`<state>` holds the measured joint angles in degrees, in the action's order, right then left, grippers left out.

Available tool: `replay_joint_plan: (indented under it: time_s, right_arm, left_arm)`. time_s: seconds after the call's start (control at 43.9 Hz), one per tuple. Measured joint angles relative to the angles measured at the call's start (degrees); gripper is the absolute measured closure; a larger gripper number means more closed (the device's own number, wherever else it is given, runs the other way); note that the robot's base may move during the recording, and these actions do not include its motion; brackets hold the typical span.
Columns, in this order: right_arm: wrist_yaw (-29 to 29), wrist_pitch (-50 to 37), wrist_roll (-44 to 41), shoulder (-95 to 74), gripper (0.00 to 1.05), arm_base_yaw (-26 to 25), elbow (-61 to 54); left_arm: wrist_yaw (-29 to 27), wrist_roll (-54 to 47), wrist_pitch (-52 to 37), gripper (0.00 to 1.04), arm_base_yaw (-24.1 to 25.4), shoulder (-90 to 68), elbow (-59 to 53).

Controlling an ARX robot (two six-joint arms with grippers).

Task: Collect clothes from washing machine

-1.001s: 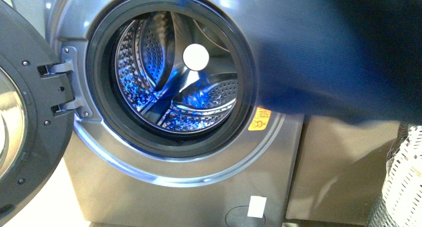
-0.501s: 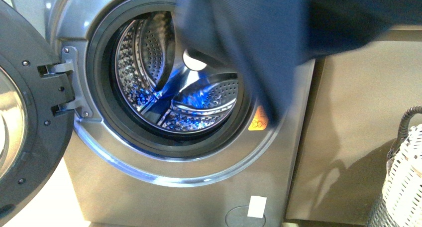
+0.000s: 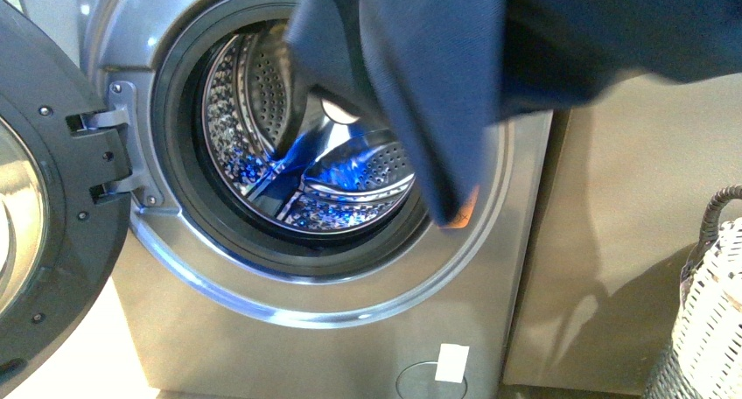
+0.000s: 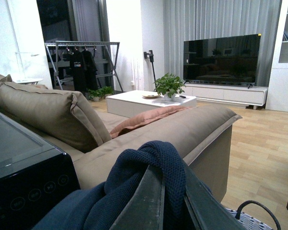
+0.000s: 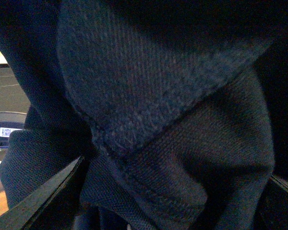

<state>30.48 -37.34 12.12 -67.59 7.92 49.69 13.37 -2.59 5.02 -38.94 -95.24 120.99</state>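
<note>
My left gripper (image 4: 175,211) is closed on the clothes (image 4: 149,167) — the dark navy cloth loops over my two fingers (image 4: 146,206) and is pinched in the narrow gap between them, held high, with a beige sofa (image 4: 192,129) behind it. My right gripper (image 5: 158,211) stands wide. Its two fingers are far apart, and the same navy cloth fills all the room between them and lies close to its camera; whether those fingers press on it I cannot tell. In the front view neither of my arms shows. There the clothes hang from the upper right, outside the washing machine (image 3: 350,329), as one big fold whose lowest tip comes down over the right rim of the round mouth and covers most of the yellow sticker (image 3: 468,211). The fold hides the upper right part of the mouth. Beside it the steel drum (image 3: 262,93) shows its perforated wall with blue reflections. The door (image 3: 52,241) is swung wide open to the left, well apart from the cloth. Right of the machine stands a flat brown panel (image 3: 630,241), and at the lower right corner a woven basket (image 3: 713,329) — below the hanging cloth and apart from it. Its dark handle (image 4: 257,211) shows near my left fingers.
</note>
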Motion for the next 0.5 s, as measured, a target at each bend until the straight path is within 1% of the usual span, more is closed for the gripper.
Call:
replay_joint_plan:
  time_s: [0.159,0.41,0.501]
  right_arm:
    - [-1.27,-0.17,-0.02,-4.83,0.07,2.27,4.09]
    - [-5.77,-4.5,3.89,-10.16,0.08,3.96,9.75]
    - [-7.37,-5.03,4.46,-11.1,0.26,4.2,10.05]
  left_arm:
    - [-0.22,0.0,0.0,1.0,0.0,0.0,0.0]
    - [-0.31,0.0,-0.02,1.0,0.02,0.0,0.0]
    - [-0.33,0.0,-0.02,1.0,0.04,0.0,0.0]
